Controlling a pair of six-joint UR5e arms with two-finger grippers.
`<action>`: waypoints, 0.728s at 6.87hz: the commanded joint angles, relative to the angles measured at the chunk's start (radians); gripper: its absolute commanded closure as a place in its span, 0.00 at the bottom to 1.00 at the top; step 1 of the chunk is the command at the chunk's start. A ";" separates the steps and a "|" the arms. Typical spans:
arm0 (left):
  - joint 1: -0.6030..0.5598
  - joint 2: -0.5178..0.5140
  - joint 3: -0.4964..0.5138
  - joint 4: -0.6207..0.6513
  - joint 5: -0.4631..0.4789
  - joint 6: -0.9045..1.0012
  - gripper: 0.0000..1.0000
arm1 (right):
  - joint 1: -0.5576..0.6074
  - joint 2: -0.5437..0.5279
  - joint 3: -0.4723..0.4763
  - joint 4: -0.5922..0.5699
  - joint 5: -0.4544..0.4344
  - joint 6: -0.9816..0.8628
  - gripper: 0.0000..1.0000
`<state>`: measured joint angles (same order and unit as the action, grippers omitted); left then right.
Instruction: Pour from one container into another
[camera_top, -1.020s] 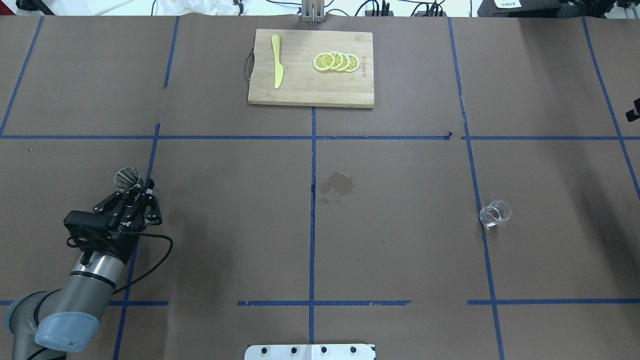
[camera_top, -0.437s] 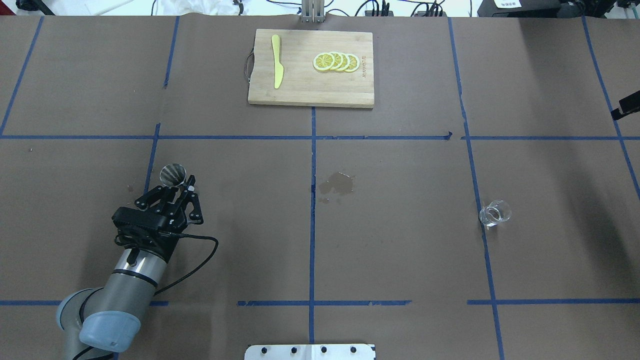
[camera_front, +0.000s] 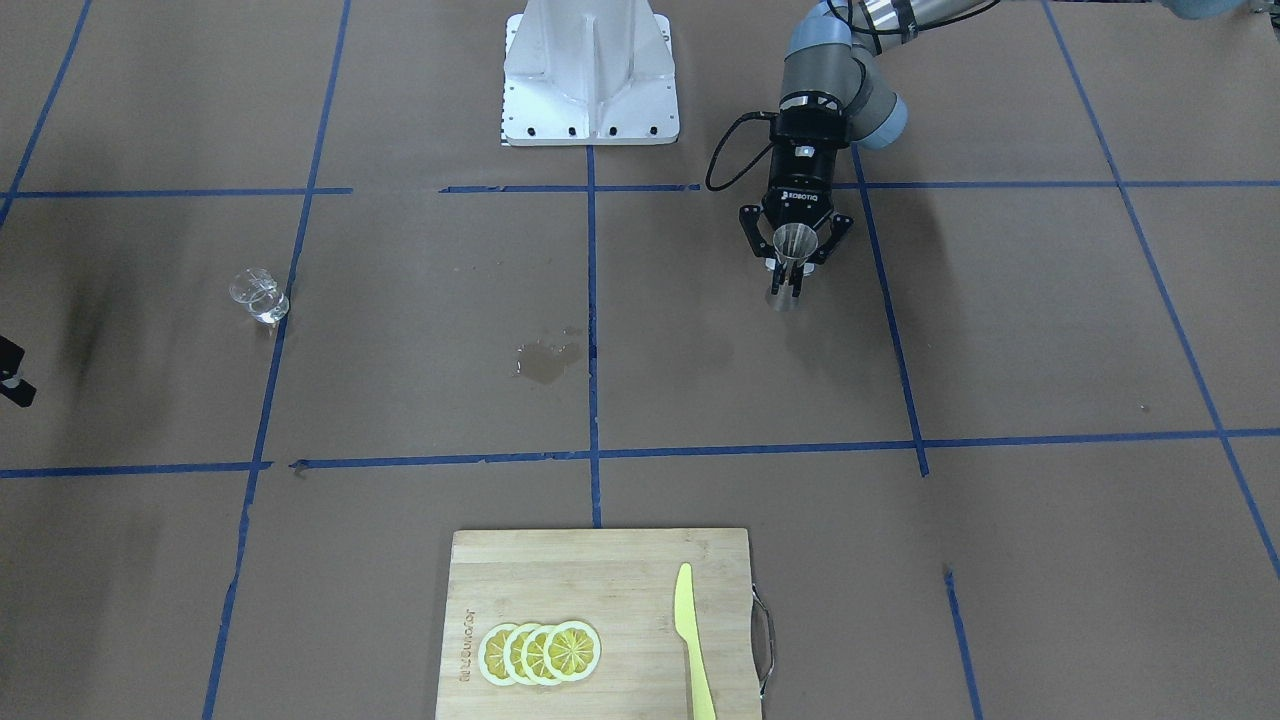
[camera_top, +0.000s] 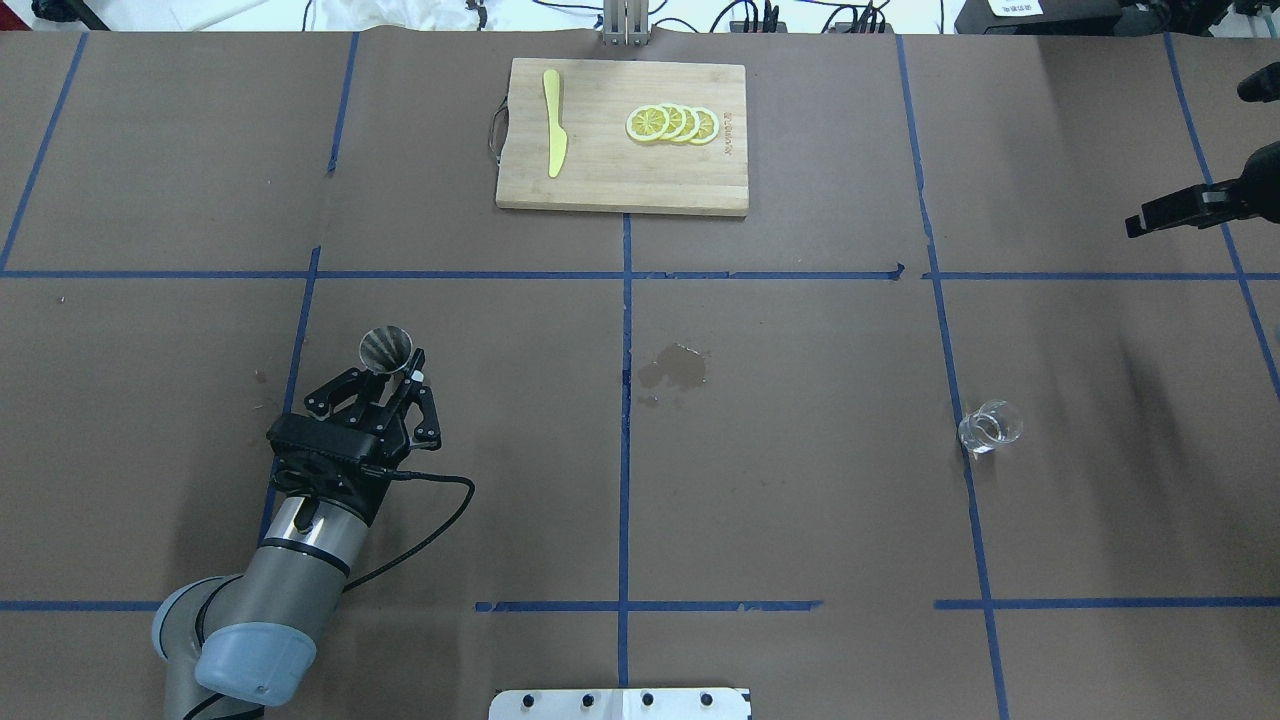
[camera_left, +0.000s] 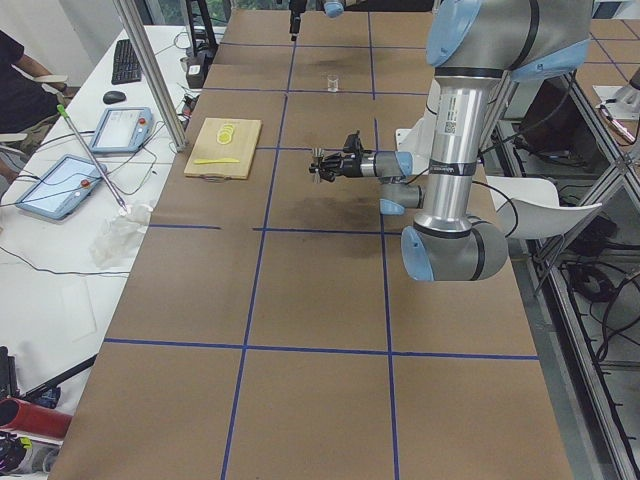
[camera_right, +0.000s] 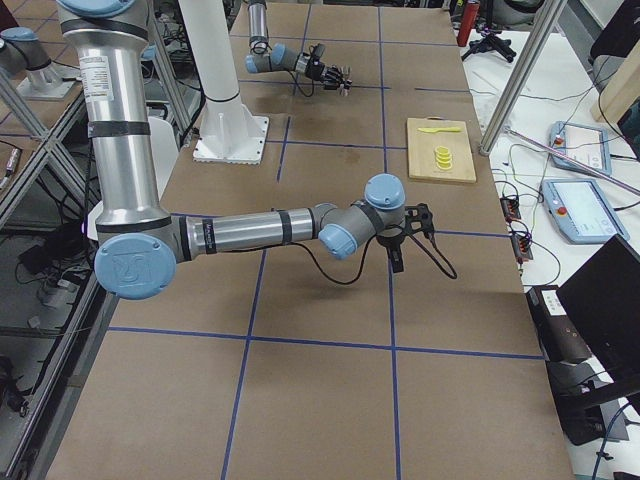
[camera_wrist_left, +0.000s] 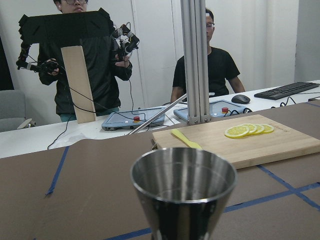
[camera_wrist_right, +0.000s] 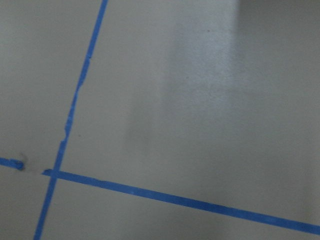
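The grey steel jigger (camera_top: 386, 345) stands upright in my left gripper (camera_top: 395, 375), which is shut on its narrow waist at the table's left. It hangs a little above the paper in the front-facing view, jigger (camera_front: 795, 240). The left wrist view shows the jigger (camera_wrist_left: 183, 190) close up, its top cone looking empty. The small clear glass cup (camera_top: 990, 427) stands alone on a blue tape line at the right, also cup (camera_front: 258, 295). My right gripper (camera_top: 1150, 215) pokes in at the far right edge, well back from the cup; it is open.
A wooden cutting board (camera_top: 620, 190) at the far middle carries a yellow knife (camera_top: 553, 120) and several lemon slices (camera_top: 672, 124). A wet stain (camera_top: 675, 368) marks the brown paper at the centre. Two people (camera_wrist_left: 210, 65) are beyond the table's far edge.
My left gripper has carried the jigger to the right, toward the table's centre. The right arm has come further into view at the right edge.
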<state>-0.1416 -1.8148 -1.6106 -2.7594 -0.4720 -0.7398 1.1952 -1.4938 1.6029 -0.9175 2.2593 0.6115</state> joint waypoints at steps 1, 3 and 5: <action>0.002 -0.027 0.003 0.001 -0.011 0.010 1.00 | -0.121 -0.049 0.122 0.091 -0.050 0.223 0.00; 0.001 -0.031 0.001 0.000 -0.013 0.010 1.00 | -0.327 -0.150 0.300 0.091 -0.316 0.414 0.00; -0.001 -0.038 0.001 0.000 -0.013 0.008 1.00 | -0.530 -0.245 0.440 0.091 -0.588 0.644 0.00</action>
<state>-0.1418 -1.8497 -1.6089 -2.7596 -0.4846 -0.7305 0.8012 -1.6727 1.9503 -0.8272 1.8600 1.1204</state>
